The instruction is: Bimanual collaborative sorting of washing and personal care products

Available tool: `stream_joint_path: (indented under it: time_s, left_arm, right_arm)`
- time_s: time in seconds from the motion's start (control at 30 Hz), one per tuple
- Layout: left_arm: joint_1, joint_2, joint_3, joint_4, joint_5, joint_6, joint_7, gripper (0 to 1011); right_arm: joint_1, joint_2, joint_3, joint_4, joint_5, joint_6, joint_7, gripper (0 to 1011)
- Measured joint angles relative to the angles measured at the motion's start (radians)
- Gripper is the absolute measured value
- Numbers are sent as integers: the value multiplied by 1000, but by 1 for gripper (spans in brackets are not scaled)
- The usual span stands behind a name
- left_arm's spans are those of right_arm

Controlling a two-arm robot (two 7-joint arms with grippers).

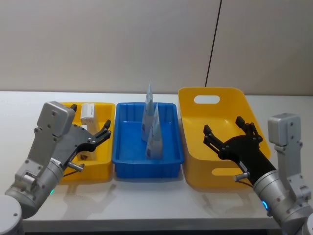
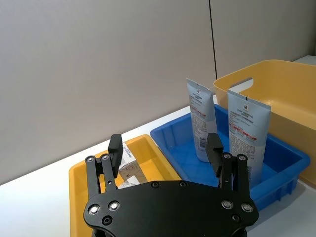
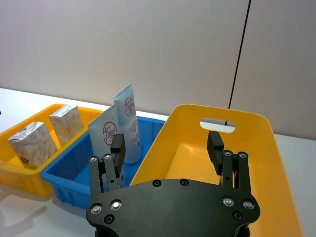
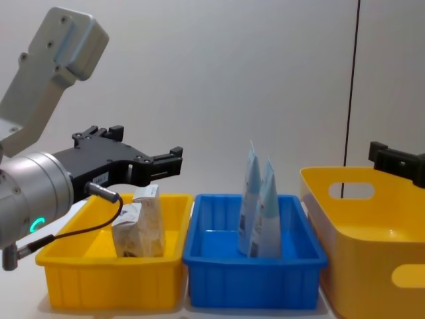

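Two pale-blue-and-white squeeze tubes (image 1: 149, 110) (image 1: 155, 136) stand upright in the blue bin (image 1: 146, 168); the red logo shows on them (image 3: 129, 123) (image 3: 106, 136). A white pack with grey leaf print (image 3: 33, 144) and a small beige carton (image 3: 66, 123) sit in the small yellow bin (image 1: 93, 171). My left gripper (image 1: 103, 131) hovers open over that bin, just above the pack (image 4: 136, 229), holding nothing. My right gripper (image 1: 223, 128) hangs open and empty over the large yellow bin (image 1: 195, 161).
The three bins stand side by side on a white table (image 1: 146, 200), the large yellow one at the right with handle cut-outs. A plain wall with a thin dark seam rises behind. Free table lies in front of the bins.
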Motion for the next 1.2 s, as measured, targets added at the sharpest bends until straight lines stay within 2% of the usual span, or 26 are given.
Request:
stream_joint_path:
  time_s: [0.5, 0.8, 1.2]
  left_arm:
    - [4, 0, -3, -3, -1, 8, 0, 1001]
    - [32, -9, -24, -33, -28, 85, 12, 1001]
    - [84, -52, -79, -95, -108, 250, 63, 1001]
  right_arm:
    - [0, 0, 0, 0, 0, 0, 0, 1000]
    - [0, 0, 0, 0, 0, 0, 0, 1000]
    - [0, 0, 0, 0, 0, 0, 0, 1000]
